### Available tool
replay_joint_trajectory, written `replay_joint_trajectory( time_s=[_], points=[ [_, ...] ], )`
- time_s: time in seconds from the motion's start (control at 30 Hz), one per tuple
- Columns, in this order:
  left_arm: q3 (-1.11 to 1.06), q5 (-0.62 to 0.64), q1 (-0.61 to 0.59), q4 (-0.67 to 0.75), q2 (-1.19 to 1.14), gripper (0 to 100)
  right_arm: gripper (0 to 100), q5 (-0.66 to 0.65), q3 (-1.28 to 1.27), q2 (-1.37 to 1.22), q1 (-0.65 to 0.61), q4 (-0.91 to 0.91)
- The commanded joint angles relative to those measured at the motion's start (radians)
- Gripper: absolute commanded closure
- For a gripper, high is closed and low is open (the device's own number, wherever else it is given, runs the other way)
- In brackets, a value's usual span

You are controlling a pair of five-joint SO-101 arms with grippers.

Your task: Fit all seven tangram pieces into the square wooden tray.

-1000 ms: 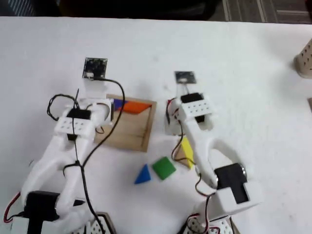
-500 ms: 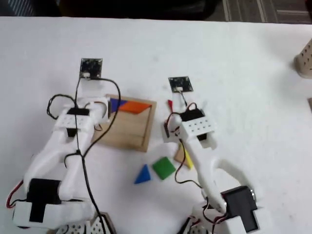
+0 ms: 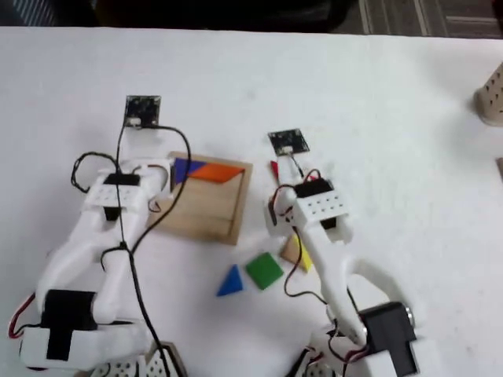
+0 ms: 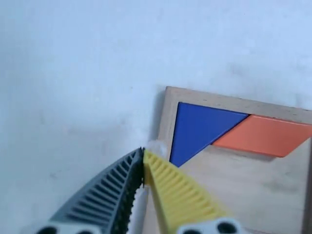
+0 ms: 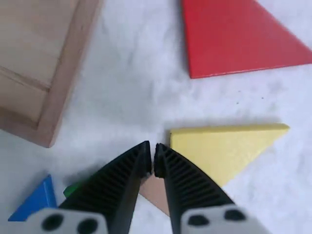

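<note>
Clearly, the left tool (image 4: 143, 158) is pinched shut and empty, its tips at the rim of the wooden tray (image 4: 166, 117), beside the blue triangle (image 4: 197, 126). The right tool (image 5: 152, 151), also closed, sits just beside the yellow triangle (image 5: 219, 146) on the desk (image 5: 136, 83).

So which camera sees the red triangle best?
The right wrist view. The red triangle lies flat on the table there, big and close. In the high view just a small red tip peeks out beside the right arm. The left wrist view faces the tray corner, with the blue piece and orange piece.
</note>
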State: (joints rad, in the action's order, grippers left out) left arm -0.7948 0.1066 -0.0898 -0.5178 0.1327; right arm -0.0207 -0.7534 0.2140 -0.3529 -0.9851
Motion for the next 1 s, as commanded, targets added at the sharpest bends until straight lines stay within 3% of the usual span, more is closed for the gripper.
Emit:
replay_joint_trajectory(
  time_s=[0.0,0.37,0.57,0.77,0.97],
  points=[
    [0.057,0.005,-0.025,0.002,0.047,98,98.1,-0.041,-0.032,0.119,0.007,-0.016],
    [0.055,0.005,-0.018,0.000,0.045,98,97.7,-0.043,-0.288,0.470,-0.188,-0.016],
    [0.054,0.005,-0.016,0.000,0.045,98,96.7,-0.066,-0.321,0.452,-0.128,-0.016],
    [0.054,0.005,-0.016,0.002,0.045,98,81.7,-0.132,-0.341,0.354,-0.065,-0.021],
    [0.054,0.005,-0.013,0.002,0.044,98,83.3,-0.132,-0.344,0.331,-0.048,0.028]
  ],
)
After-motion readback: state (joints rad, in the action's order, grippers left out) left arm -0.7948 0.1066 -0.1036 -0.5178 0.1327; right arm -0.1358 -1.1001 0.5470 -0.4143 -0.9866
